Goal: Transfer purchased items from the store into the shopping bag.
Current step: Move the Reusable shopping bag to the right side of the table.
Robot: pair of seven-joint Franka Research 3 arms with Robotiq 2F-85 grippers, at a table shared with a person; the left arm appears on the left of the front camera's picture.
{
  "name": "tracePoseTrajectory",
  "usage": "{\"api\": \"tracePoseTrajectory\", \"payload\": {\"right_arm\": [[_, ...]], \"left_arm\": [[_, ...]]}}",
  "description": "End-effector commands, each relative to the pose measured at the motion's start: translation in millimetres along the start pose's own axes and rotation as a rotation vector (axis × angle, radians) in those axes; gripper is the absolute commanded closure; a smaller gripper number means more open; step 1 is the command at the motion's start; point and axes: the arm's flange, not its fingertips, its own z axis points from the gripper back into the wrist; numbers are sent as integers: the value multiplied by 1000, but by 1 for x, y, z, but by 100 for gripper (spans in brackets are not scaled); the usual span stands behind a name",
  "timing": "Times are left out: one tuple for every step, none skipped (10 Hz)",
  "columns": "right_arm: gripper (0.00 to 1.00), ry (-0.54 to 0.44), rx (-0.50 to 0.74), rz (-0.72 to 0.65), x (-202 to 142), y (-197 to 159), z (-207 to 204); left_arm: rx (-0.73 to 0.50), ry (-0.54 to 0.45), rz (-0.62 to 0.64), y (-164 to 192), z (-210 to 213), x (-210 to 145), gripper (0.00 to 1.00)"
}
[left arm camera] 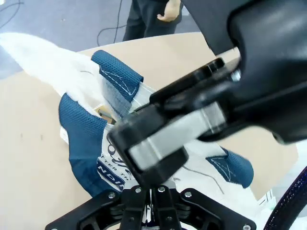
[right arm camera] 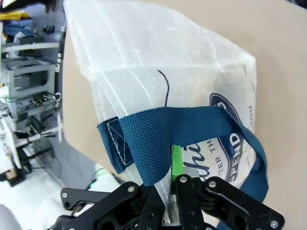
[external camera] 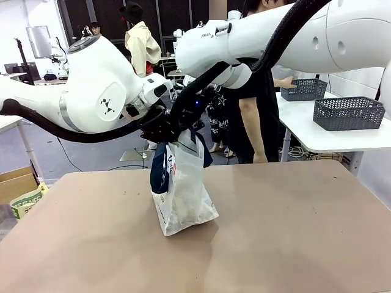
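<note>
The shopping bag, whitish translucent plastic with navy strap handles, stands on the brown table at its middle. Both grippers meet just above its top. My left gripper is shut at the bag's rim; in the left wrist view its fingers are pressed together beneath the bag's navy handle. My right gripper is shut on the navy strap and rim, its green pad against the strap. A corner of a brown purchased item peeks out of the bag's mouth.
A person in black stands beyond the table's far right, one hand at a dark grey mesh basket on a white side table. A second mesh basket sits nearer. A cardboard box stands on the floor at left.
</note>
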Motion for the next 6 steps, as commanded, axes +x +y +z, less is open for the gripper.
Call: {"api": "tracePoseTrajectory", "payload": {"right_arm": [[100,-32,46,-98,-6,7,6],[100,-37,49,-106,-6,7,4],[100,-46,47,-127,-7,8,2],[100,-48,59,-152,-8,7,-1],[100,-59,59,-163,-9,7,-3],[100,-76,30,-187,-10,6,-4]], "left_arm": [[-35,-12,-101,4,13,8,100],[-46,-14,-151,6,19,9,100],[-46,-16,-173,8,22,10,100],[-65,-14,-180,12,25,11,100],[-87,-10,-199,15,24,12,100],[-95,-8,-185,17,22,13,100]]}}
